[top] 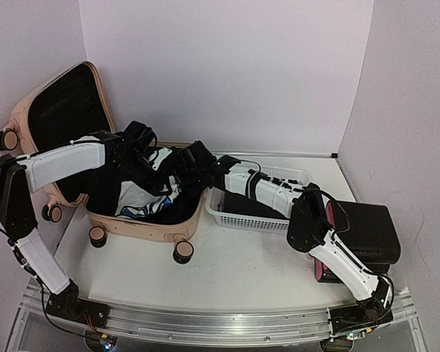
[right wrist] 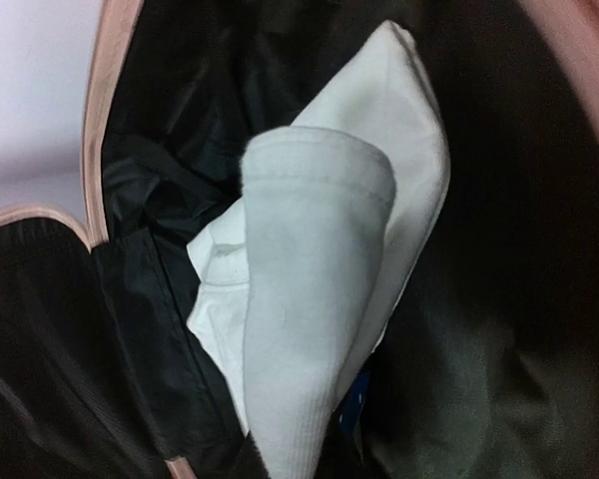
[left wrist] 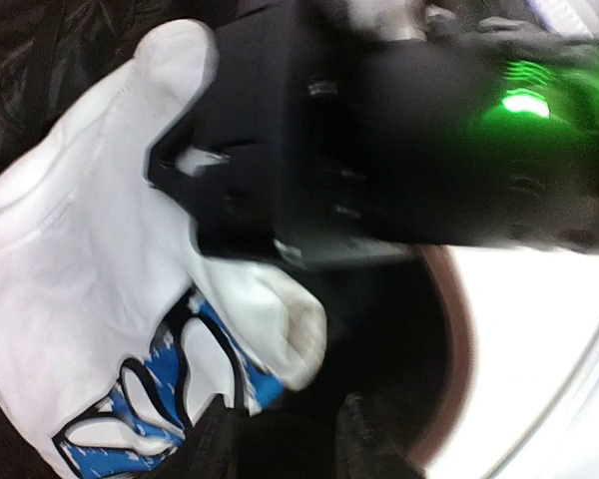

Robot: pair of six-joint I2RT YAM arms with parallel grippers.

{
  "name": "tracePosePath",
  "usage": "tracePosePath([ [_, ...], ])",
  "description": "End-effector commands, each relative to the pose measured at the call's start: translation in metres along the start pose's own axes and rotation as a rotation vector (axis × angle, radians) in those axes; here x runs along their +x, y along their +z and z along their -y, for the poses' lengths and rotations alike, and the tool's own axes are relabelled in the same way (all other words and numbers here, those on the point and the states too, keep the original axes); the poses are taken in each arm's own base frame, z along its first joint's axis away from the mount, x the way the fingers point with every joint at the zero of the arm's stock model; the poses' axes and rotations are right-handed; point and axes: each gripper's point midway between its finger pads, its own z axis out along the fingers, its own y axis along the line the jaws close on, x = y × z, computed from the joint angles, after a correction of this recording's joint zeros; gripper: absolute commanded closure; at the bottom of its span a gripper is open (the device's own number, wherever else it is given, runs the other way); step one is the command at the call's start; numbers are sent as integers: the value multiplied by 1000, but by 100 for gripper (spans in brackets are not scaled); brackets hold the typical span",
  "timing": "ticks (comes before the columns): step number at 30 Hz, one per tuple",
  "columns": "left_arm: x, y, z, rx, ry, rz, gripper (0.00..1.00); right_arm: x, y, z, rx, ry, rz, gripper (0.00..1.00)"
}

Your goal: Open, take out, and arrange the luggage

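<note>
Reaching into the open luggage (top: 143, 229), right gripper (top: 193, 160) closed beside white shirt (right wrist: 319, 249), left gripper partly open.

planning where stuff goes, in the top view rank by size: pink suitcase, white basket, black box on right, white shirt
1. pink suitcase
2. white basket and black box: about alike, basket partly hidden by an arm
3. white shirt

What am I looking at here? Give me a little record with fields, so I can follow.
Luggage: pink suitcase, open, lid standing up at rear left
Inside: white garment with blue-and-black print
Left gripper: reaching into the suitcase, partly open
Right gripper: reaching in too, shut; hold on garment unclear
Basket: white mesh, right of suitcase
</note>
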Motion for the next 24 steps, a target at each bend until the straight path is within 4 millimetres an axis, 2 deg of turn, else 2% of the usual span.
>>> tracePosePath([
  [1,-12,-45,28,100,32,121,57,-8,-51,-88,-248,-228,41,100],
  [5,-5,-68,35,106,43,165,46,-3,-70,-106,-291,-407,40,100],
  [9,1,-89,33,68,51,211,44,7,-90,-119,-331,-574,20,100],
  [13,7,-100,29,29,42,231,42,10,-106,-122,-339,-677,13,100],
  [20,9,-103,28,20,25,236,42,-3,-136,-118,-291,-800,26,100],
  [24,8,-105,29,22,23,239,42,-23,-148,-98,-221,-819,34,100],
])
